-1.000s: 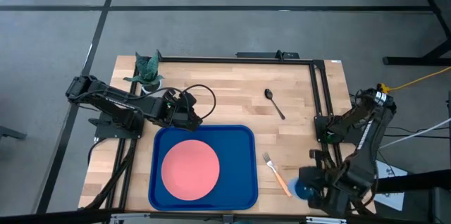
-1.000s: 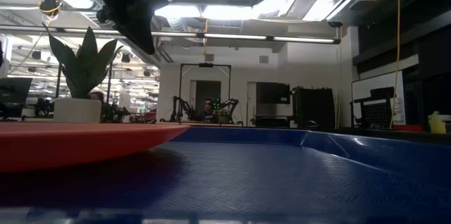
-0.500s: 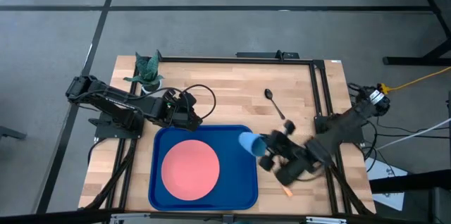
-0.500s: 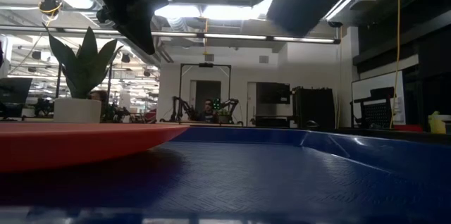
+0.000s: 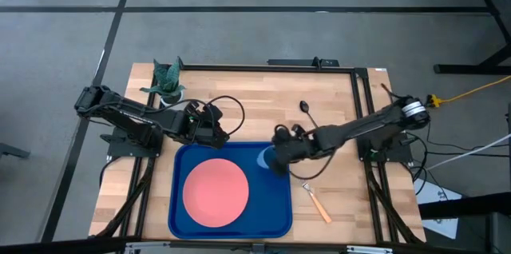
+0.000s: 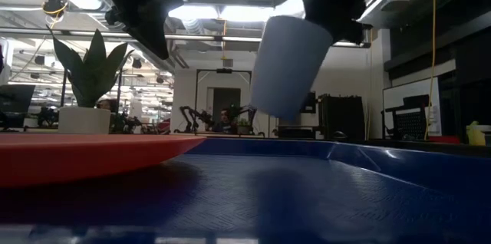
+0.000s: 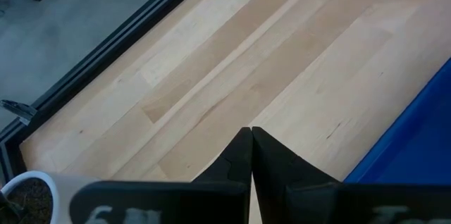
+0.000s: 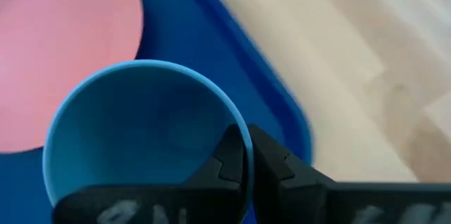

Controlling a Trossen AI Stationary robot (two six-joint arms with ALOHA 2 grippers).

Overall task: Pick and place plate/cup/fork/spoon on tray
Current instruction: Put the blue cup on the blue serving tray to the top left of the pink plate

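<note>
The light-blue cup (image 5: 263,158) hangs in my shut right gripper (image 5: 273,156) over the far right part of the deep-blue tray (image 5: 275,206). In the low view the cup (image 6: 288,64) is tilted and clear of the tray floor (image 6: 307,190). The salmon-pink plate (image 5: 215,190) lies flat on the tray's left half. The tan-handled fork (image 5: 316,203) lies on the table just right of the tray. The dark spoon (image 5: 310,115) lies on the table beyond it. My left gripper (image 5: 217,131) is shut and empty by the tray's far left corner. My right gripper pinches the cup's wall at its rim (image 8: 239,134), one finger (image 8: 227,159) inside the cup and one (image 8: 273,162) outside. The fingers come from the table's right, slanting down. The cup hangs tilted, lifted clear of the tray.
A white pot with a green plant (image 5: 166,82) stands at the table's far left corner, behind my left arm. A black frame rail (image 5: 359,110) runs along the table's right side. Bare wood lies between the tray's far rim and the spoon.
My right gripper has carried the cup from the table's near right corner toward the left and far side, past the fork, to above the tray's far right part. The cup stays held and now hangs tilted.
</note>
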